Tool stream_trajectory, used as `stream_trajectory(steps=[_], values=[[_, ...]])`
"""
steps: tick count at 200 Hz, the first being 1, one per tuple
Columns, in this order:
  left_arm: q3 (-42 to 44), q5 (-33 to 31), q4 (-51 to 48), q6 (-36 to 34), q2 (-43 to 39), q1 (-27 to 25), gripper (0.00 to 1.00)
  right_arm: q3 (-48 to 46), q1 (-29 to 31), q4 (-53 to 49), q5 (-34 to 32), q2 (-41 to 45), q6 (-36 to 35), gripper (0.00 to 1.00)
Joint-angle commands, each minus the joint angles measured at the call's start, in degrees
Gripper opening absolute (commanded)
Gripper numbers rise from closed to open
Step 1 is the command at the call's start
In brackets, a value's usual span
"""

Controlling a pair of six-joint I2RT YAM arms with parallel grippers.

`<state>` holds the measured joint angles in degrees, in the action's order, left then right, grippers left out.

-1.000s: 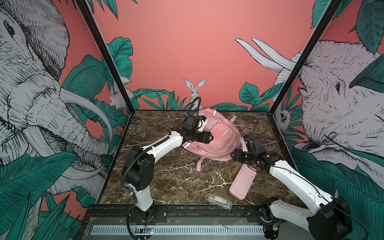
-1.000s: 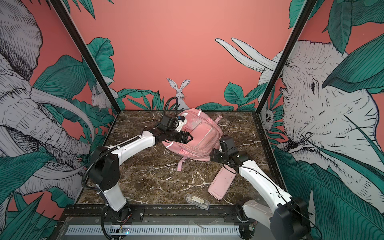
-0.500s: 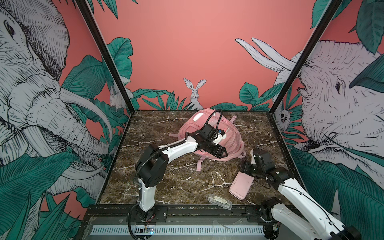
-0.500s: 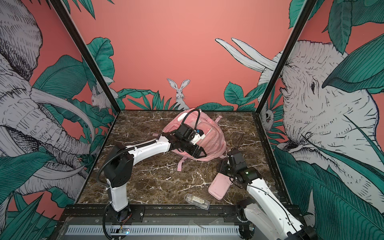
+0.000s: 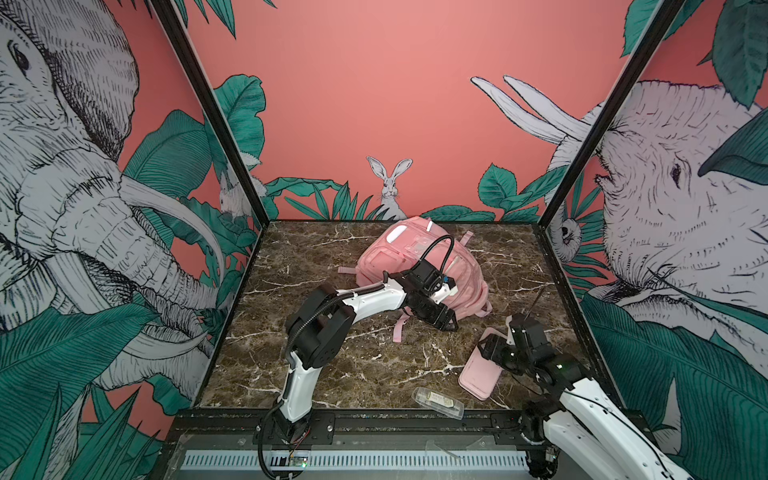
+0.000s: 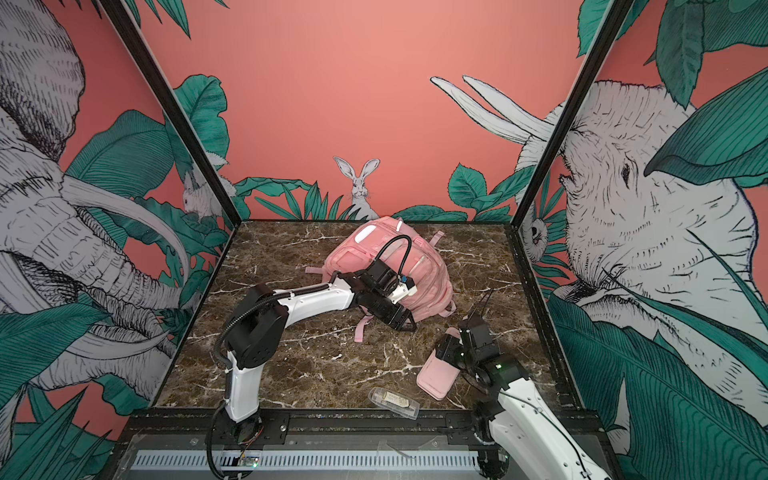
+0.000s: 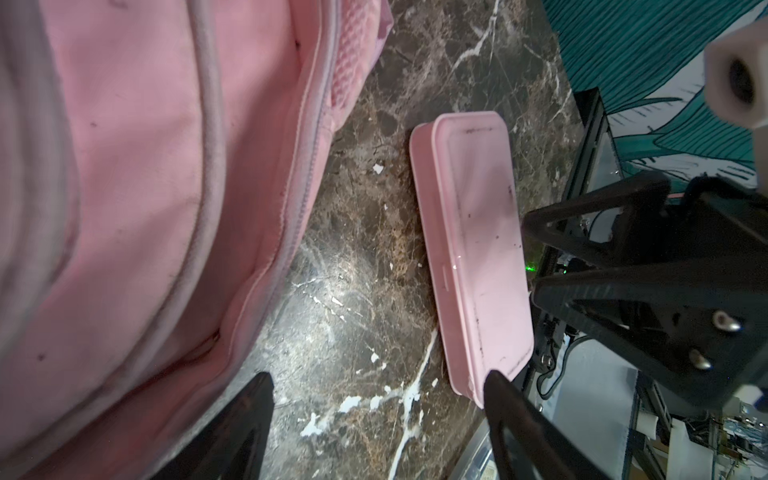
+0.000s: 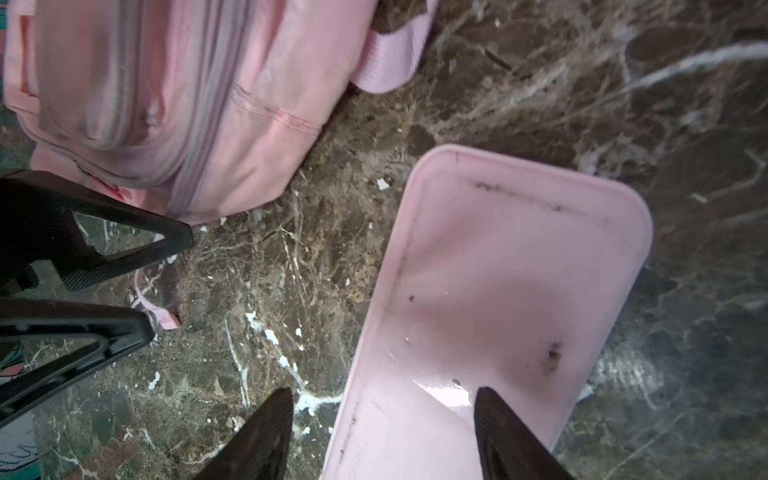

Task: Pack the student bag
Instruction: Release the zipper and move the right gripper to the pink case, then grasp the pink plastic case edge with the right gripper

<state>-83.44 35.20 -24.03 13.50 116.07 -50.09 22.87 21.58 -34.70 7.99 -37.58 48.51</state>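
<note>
The student bag (image 5: 419, 266) seems soft, best held by a strap (image 5: 400, 330); left gripper (image 5: 449, 324) and right gripper (image 5: 486, 348) beside it gape empty.

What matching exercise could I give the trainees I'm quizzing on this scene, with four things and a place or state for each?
Things:
A. student bag
B. pencil case
C. clear box
D. left end effector

Places or states:
1. open, at the bag's near edge
2. closest to the table's front edge
3. toward the back wall
4. lying flat, partly under the right end effector

Pairs: A-3, B-4, C-2, D-1.
</note>
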Motion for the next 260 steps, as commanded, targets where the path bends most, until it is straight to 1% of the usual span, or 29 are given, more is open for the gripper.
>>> stream_trajectory(steps=[1,42,86,118,143,181,216,260], values=[[-1.4,1.1,-3.8,-0.5,1.8,-0.4,0.81,-0.9,-0.1,2.7,1.0,-0.4,1.5,0.68],[-2.3,1.3,-5.1,0.6,5.0,-0.5,0.81,-2.1,-0.1,4.7,2.2,-4.3,1.7,0.69],[-5.8,1.1,-8.7,-0.1,8.0,-0.6,0.81,-2.6,0.3,5.1,2.8,-7.1,2.0,0.69],[-6.2,1.7,-9.0,-0.2,7.7,-1.0,0.80,-3.6,0.7,7.3,4.1,-6.0,3.3,0.69],[-4.7,3.0,-7.3,0.9,6.9,-1.2,0.80,-4.7,1.4,9.2,6.0,-4.5,4.8,0.68],[-3.2,2.8,-6.6,1.5,5.1,-1.2,0.79,-3.4,2.0,6.1,5.2,-1.2,4.7,0.69],[-2.1,3.5,-5.9,2.3,3.8,-1.2,0.78,-3.2,2.1,6.1,6.1,-1.5,4.8,0.68],[-1.9,2.1,-7.8,0.5,2.7,-1.7,0.78,-1.4,2.1,2.2,4.2,0.9,4.0,0.68]])
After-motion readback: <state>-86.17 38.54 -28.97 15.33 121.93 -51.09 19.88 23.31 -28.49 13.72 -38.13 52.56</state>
